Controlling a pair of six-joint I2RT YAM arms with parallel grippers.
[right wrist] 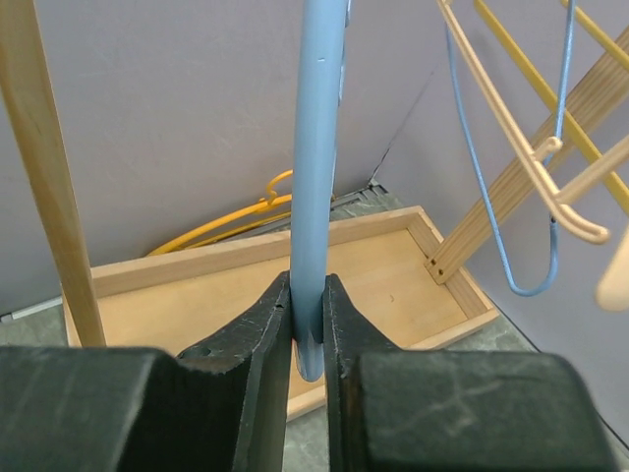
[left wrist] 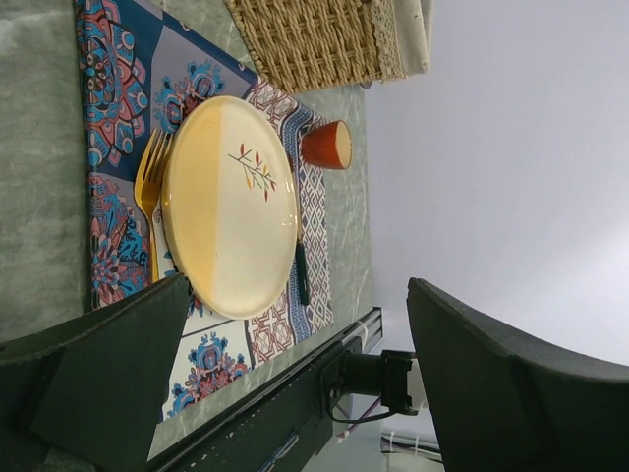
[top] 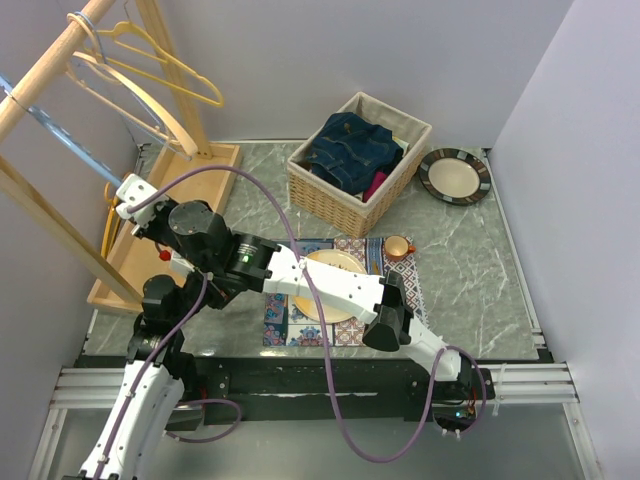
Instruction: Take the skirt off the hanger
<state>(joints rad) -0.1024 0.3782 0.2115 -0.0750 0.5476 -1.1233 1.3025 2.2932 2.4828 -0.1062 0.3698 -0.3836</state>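
My right gripper [right wrist: 308,324] is shut on the lower end of a light blue hanger [right wrist: 319,147] that hangs bare from the wooden rack. In the top view this gripper [top: 130,192] is reached far to the left, at the tip of the blue hanger [top: 70,140]. A dark blue denim garment [top: 352,150], seemingly the skirt, lies bunched in the wicker basket [top: 330,200]. My left gripper [left wrist: 295,383] is open and empty, held above the table's near edge; in the top view it [top: 205,290] sits under the right arm.
The wooden rack [top: 60,55] with its tray base [top: 165,215] stands at the left, holding yellow and wooden hangers [top: 150,60]. A patterned placemat [left wrist: 118,98] carries a cream plate [left wrist: 231,202], a fork and an orange cup [left wrist: 327,145]. A dark-rimmed plate [top: 455,175] sits at the back right.
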